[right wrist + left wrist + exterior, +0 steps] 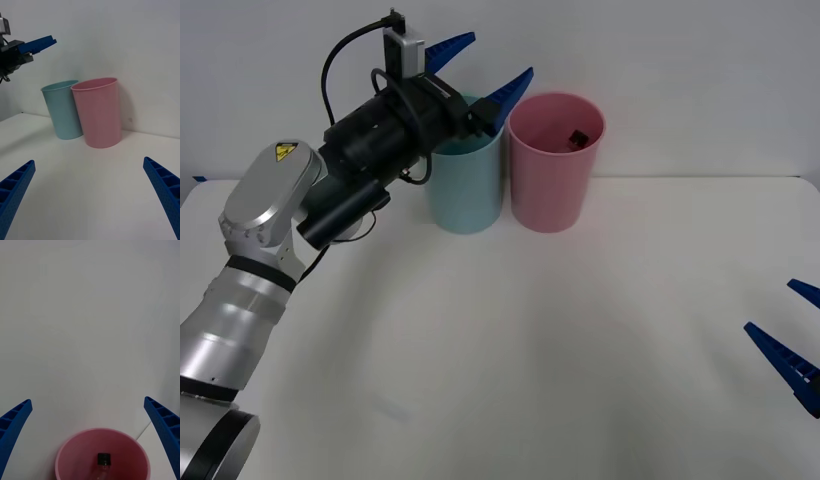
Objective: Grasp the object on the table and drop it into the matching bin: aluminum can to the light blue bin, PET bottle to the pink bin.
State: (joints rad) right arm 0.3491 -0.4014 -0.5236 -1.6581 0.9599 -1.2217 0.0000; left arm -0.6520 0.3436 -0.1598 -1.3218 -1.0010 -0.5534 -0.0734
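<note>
PET bottle (104, 461) lies inside the pink bin (552, 190), black cap showing. Beside it stands the light blue bin (465, 195) on the white table (530, 350). Left gripper (480, 72) hovers above, fingers spread wide, empty. Right gripper (90, 195) waits low, well apart, also spread and empty.

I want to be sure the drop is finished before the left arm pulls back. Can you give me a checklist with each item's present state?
1. PET bottle inside the pink bin: ok.
2. Left gripper open, nothing between the fingers: ok.
3. Pink bin upright on the table: ok.
4. Light blue bin upright beside it: ok.
5. Right gripper open, low at the table's right edge, away from the bins: ok.
6. Left fingers' clearance from the bin rims: ok.
</note>
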